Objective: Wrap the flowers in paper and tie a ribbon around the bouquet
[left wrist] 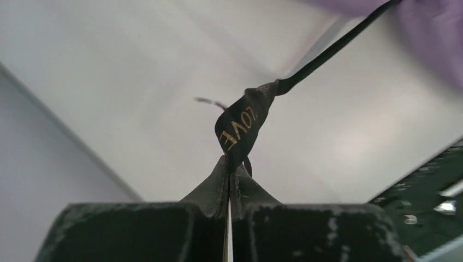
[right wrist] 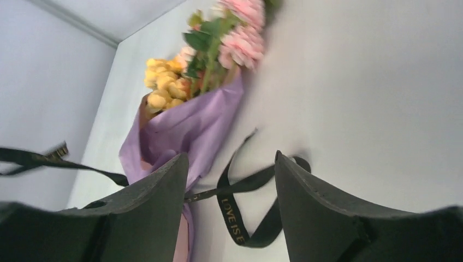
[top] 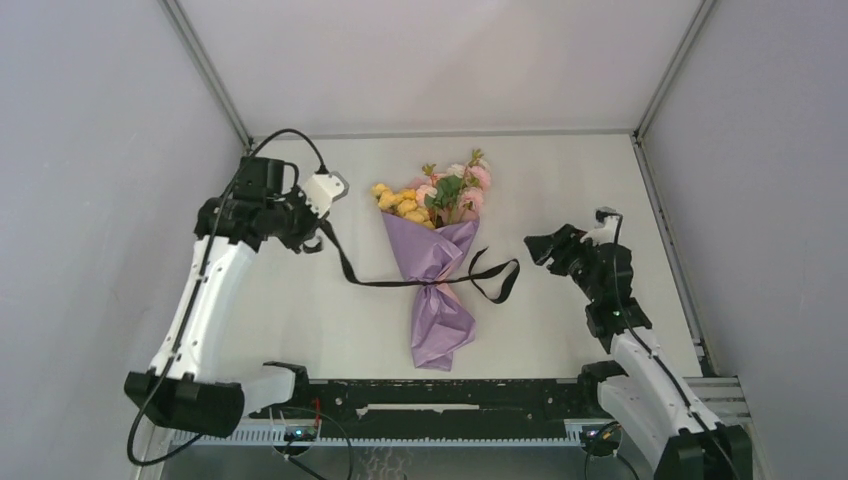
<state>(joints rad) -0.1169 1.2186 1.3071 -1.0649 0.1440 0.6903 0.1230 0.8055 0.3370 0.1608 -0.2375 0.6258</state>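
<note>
Pale table [top: 280,320] under bouquet [top: 440,262], grey walls [top: 90,150]

gold "LOVE" on black ribbon [left wrist: 240,125], "LOVE IS" on its loop

Concealed and indistinct items noted.
The paper [top: 432,250] hides the flowers' [top: 450,195] stems. Whether the ribbon [top: 390,284] is knotted at the wrap's waist is too small to tell. In the left wrist view the paper is a blurred patch cut by the frame's corner.
</note>
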